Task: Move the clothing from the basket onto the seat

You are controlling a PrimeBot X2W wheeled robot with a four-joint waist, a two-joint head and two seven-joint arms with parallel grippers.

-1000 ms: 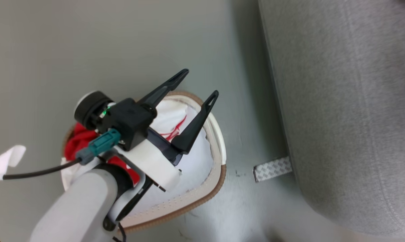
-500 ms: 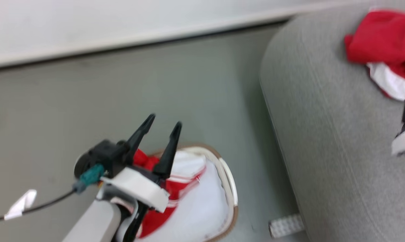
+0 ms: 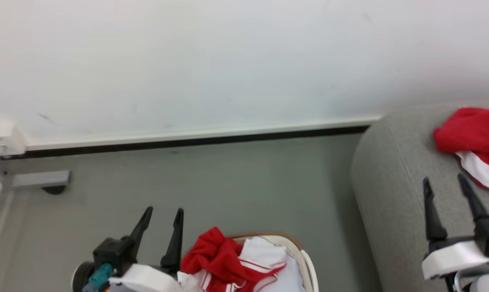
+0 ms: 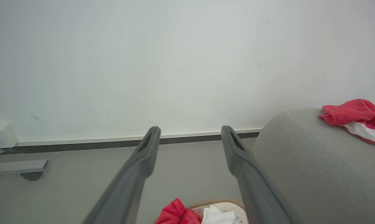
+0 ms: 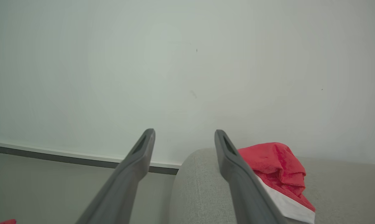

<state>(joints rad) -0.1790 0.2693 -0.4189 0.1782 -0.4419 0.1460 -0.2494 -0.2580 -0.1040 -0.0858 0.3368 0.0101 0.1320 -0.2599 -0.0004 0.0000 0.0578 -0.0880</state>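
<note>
The cream basket (image 3: pixel 299 248) with its tan rim sits on the floor at the bottom of the head view, holding crumpled red and white striped clothing (image 3: pixel 224 259). My left gripper (image 3: pixel 163 215) stands open and empty just left of the basket. In the left wrist view the basket's clothing (image 4: pixel 178 214) peeks up between the open left gripper (image 4: pixel 190 132). On the grey sofa seat (image 3: pixel 394 190) at the right lies another red and white garment (image 3: pixel 471 138). My right gripper (image 3: pixel 443 182) hangs open and empty over the seat, short of that garment (image 5: pixel 277 165).
A white wall with a dark baseboard (image 3: pixel 195 140) runs across the back. A grey bracket and a white box (image 3: pixel 1 140) sit at the far left by the wall. Grey floor (image 3: pixel 236 186) lies between the wall, the basket and the sofa.
The head camera has tilted up, bringing the wall, the garment on the seat and the right gripper into view. The left gripper's fingers have lifted off the basket and now stand open beside it.
</note>
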